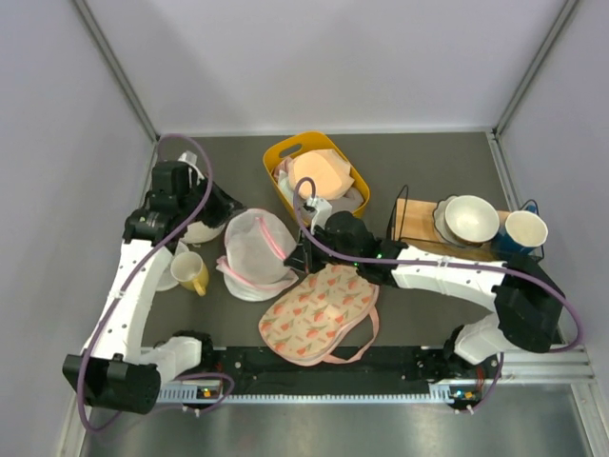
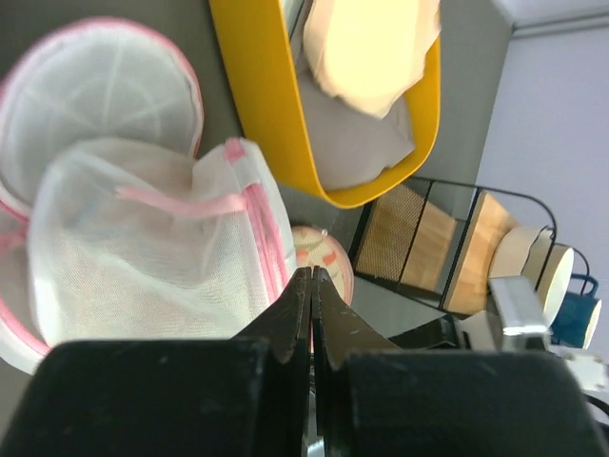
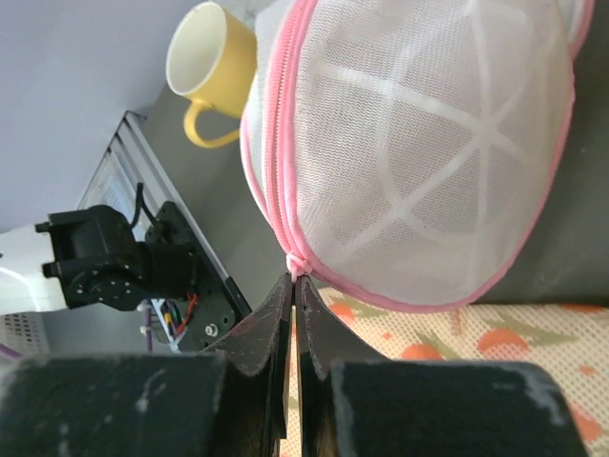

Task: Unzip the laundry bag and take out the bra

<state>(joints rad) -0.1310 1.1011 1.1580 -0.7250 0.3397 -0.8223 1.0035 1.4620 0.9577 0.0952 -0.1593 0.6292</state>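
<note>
Right gripper [image 3: 294,278] clamped tight on zipper pull [image 3: 296,265] of bag [image 1: 257,249]
Bag mid-table, at 11 o'clock from pouch [image 1: 319,314], 3 o'clock from mug [image 1: 190,271]; left gripper [image 2: 311,276] fully closed at its rim, grip on mesh unclear

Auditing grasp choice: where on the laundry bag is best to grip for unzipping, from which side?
Pinch the pink tab at the zipper's end, on the laundry bag edge facing the printed pouch. It sticks out from the dome, so come from the pouch side, where the right gripper sits.
</note>
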